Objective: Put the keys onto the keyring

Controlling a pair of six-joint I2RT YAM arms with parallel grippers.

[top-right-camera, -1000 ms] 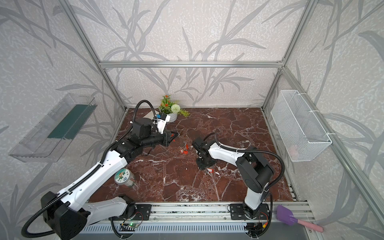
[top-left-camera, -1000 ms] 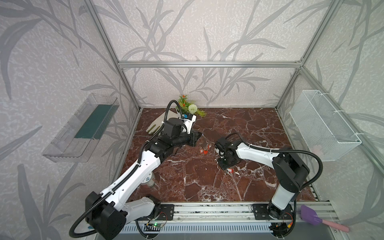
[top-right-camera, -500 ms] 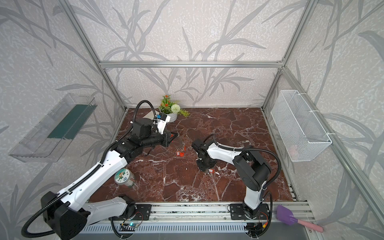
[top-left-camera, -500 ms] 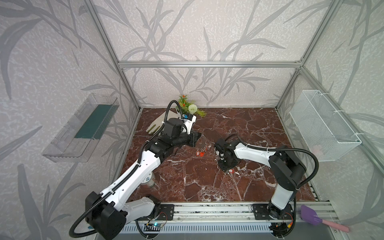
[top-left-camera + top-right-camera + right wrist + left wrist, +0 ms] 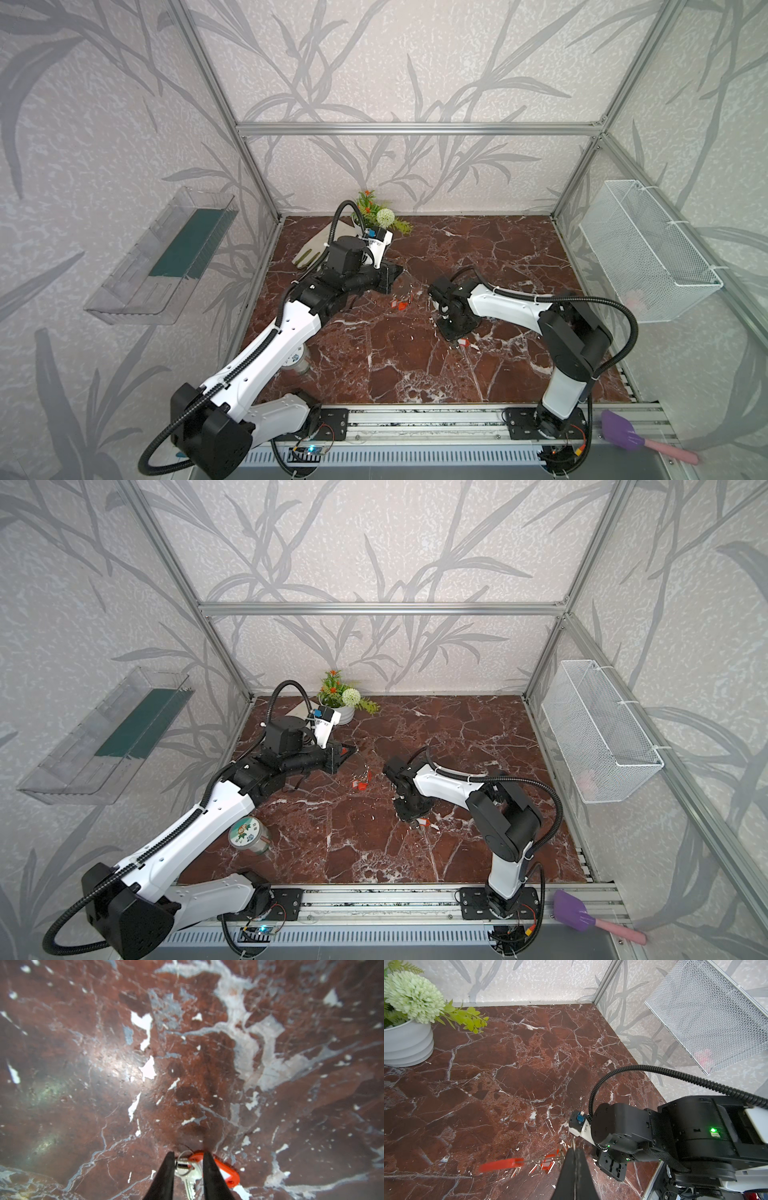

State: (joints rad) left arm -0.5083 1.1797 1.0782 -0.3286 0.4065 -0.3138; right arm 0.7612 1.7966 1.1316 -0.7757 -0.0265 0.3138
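My left gripper is shut on the thin wire of the keyring, whose red sleeve sticks out to one side. Red-tagged keys hang on the ring, and they also show in both top views. My right gripper points down at the table with its fingers a narrow gap apart. A loose silver key lies flat with its head between them, and its red-orange tag lies beside it. The same tag shows in a top view.
A white flower pot and a pale glove sit at the back left. A round tin stands beside the left arm. A wire basket hangs on the right wall and a clear shelf on the left wall.
My right gripper's fingers have drawn closer together around the loose key. The keys hanging on the held ring have swung a little. The left arm has hardly moved.
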